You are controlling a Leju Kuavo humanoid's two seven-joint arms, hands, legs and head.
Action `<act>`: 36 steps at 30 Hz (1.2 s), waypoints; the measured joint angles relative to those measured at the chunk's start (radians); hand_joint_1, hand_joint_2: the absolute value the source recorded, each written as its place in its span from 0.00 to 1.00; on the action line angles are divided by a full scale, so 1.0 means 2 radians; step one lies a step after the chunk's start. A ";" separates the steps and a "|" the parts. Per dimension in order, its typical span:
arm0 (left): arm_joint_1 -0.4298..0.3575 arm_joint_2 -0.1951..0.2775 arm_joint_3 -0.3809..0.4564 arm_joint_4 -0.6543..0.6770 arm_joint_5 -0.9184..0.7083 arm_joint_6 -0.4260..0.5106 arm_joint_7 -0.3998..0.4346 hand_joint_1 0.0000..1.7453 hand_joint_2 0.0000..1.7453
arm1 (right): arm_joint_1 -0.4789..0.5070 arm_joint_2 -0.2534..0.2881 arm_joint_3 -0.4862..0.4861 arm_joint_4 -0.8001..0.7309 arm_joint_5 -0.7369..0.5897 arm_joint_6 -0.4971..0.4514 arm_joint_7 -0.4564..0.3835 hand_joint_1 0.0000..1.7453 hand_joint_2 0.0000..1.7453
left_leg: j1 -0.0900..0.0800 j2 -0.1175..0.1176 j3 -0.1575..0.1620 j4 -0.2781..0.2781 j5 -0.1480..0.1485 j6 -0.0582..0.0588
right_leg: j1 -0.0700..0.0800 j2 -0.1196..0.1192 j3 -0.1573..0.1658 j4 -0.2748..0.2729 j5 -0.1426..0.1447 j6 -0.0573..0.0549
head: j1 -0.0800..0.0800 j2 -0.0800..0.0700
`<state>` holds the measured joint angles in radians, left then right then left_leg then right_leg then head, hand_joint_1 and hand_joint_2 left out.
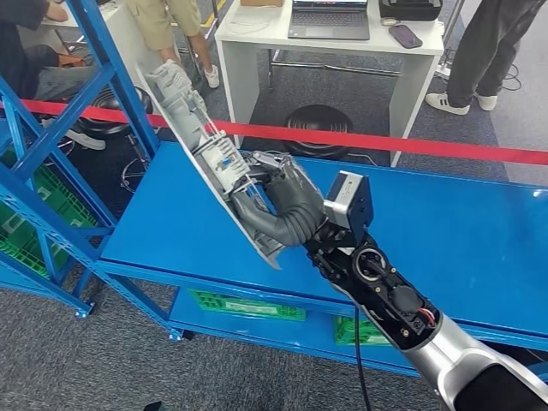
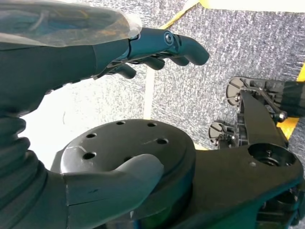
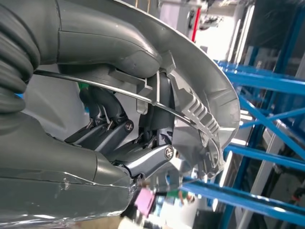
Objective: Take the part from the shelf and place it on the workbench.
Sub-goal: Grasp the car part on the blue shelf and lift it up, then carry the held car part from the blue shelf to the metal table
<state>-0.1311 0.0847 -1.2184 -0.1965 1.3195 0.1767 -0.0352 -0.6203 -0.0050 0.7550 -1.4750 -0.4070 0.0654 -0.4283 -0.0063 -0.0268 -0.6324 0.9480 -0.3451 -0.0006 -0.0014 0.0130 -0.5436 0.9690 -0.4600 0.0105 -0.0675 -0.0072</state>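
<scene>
A long grey plastic part point(image 1: 205, 147) with ribs and clips hangs tilted over the left end of the blue workbench point(image 1: 452, 248). My right hand point(image 1: 288, 210) grips its lower end, thumb and fingers both on the ribbed inner side. In the right wrist view the part point(image 3: 201, 90) curves over my right hand point(image 3: 118, 143), whose dark fingers point(image 3: 151, 160) press its ribbed inner side. The blue shelf point(image 1: 45, 171) stands at the left. My left hand point(image 2: 151, 52) hangs over grey carpet with its fingers apart and nothing in them.
A red barrier tape point(image 1: 413, 144) runs behind the workbench. Green crates point(image 1: 248, 305) lie on the bench's lower level and in the shelf point(image 1: 48, 193). A white desk point(image 1: 330, 38) with a laptop stands beyond, and people point(image 1: 491, 43) stand and sit near it.
</scene>
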 joint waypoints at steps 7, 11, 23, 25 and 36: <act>-0.002 0.001 0.000 0.000 -0.010 0.000 0.006 0.00 1.00 | 0.018 0.014 0.012 0.015 -0.072 0.075 -0.031 1.00 1.00 | 0.000 0.000 0.000 0.000 0.000 0.000 | 0.000 0.000 0.000 0.000 0.000 0.000 | 0.000 0.000; -0.004 0.001 0.000 0.000 -0.015 0.000 0.009 0.00 1.00 | 0.030 0.033 0.027 0.032 -0.094 0.115 -0.051 1.00 1.00 | 0.000 -0.001 0.000 0.000 0.000 0.000 | 0.000 -0.001 0.000 0.000 -0.001 -0.001 | 0.000 0.000; -0.005 0.001 0.000 0.000 -0.016 0.000 0.015 0.00 1.00 | 0.040 0.067 0.050 0.072 -0.148 0.179 -0.050 1.00 1.00 | 0.000 -0.001 0.000 0.000 0.000 -0.001 | 0.001 -0.001 0.000 0.000 -0.001 -0.001 | 0.000 0.000; -0.005 0.001 0.000 0.000 -0.016 0.000 0.015 0.00 1.00 | 0.041 0.072 0.053 0.080 -0.155 0.191 -0.047 1.00 1.00 | 0.000 -0.001 0.000 0.000 0.000 -0.001 | 0.000 -0.001 0.000 0.000 -0.001 -0.001 | 0.000 0.000; -0.004 0.002 -0.001 0.000 -0.017 -0.005 0.021 0.00 1.00 | 0.045 0.081 0.065 0.100 -0.138 0.176 -0.065 1.00 1.00 | -0.001 0.000 -0.001 0.003 -0.004 0.002 | 0.000 -0.001 0.001 -0.001 -0.002 0.001 | 0.000 0.000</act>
<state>-0.1393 0.0890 -1.2204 -0.1965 1.2854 0.1657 0.0074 -0.5311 0.1580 0.8847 -1.2741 -0.6825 0.4176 -0.5589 -0.0073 -0.0277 -0.6338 0.9537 -0.3521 0.0041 -0.0020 0.0113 -0.5414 0.9669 -0.4635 0.0120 -0.0676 -0.0072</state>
